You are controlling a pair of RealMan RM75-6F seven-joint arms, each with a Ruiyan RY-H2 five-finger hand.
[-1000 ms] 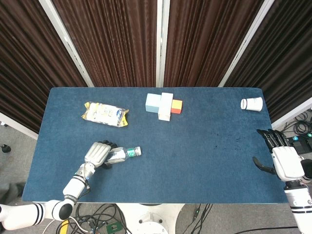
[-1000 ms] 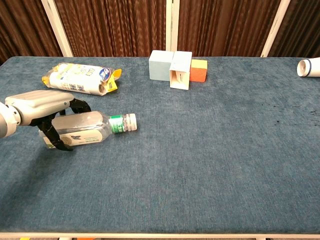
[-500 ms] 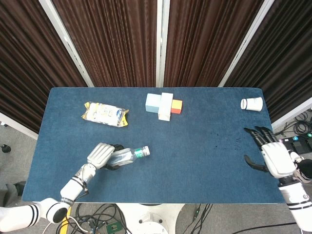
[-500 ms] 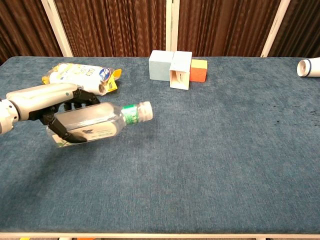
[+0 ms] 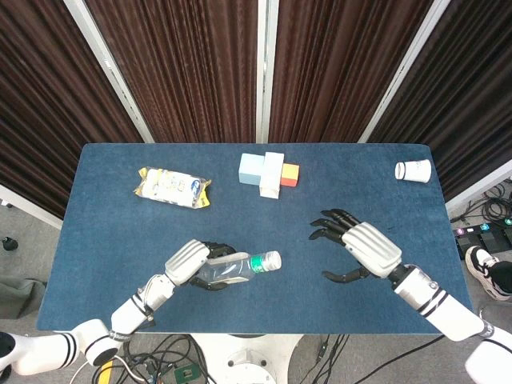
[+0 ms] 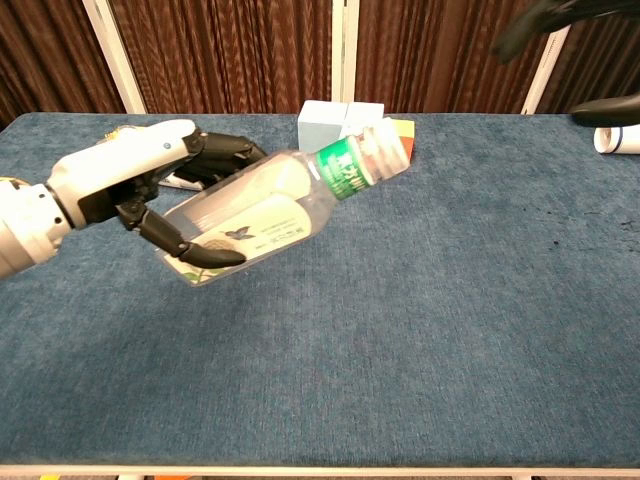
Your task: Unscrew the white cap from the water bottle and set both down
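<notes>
Head view: my left hand [image 5: 194,262] now grips the water bottle [image 5: 234,270] by its body, fingers wrapped round it. 1 s ago the bottle lay on the table [image 5: 120,232] under this hand; now it's lifted clear and carried inward, toward centre. White cap [image 5: 273,259] is on the end pointing away from my left palm, toward my right side. My right hand [image 5: 356,246] has swung in from the far right table edge; it now hovers opposite the cap, fingers spread apart, holding nothing. Gap between right fingertips and cap is open, hands well apart.

Chest view: left hand [image 6: 140,190] holds bottle [image 6: 250,225] tilted, cap [image 6: 385,147] end raised up and away from my wrist, base low near my thumb. Bottle is off the cloth; 0.5 s ago it was lower and flatter. Right hand shows only as dark blurred fingertips [image 6: 540,20] at top right corner; pose there can't be read.

Meaning for task: pick-up phase looks done, approach phase underway. Cap still seated, no unscrewing yet. Next req., by my judgement: bring right hand onto cap, keep left grip firm vs. twist torque.
</notes>
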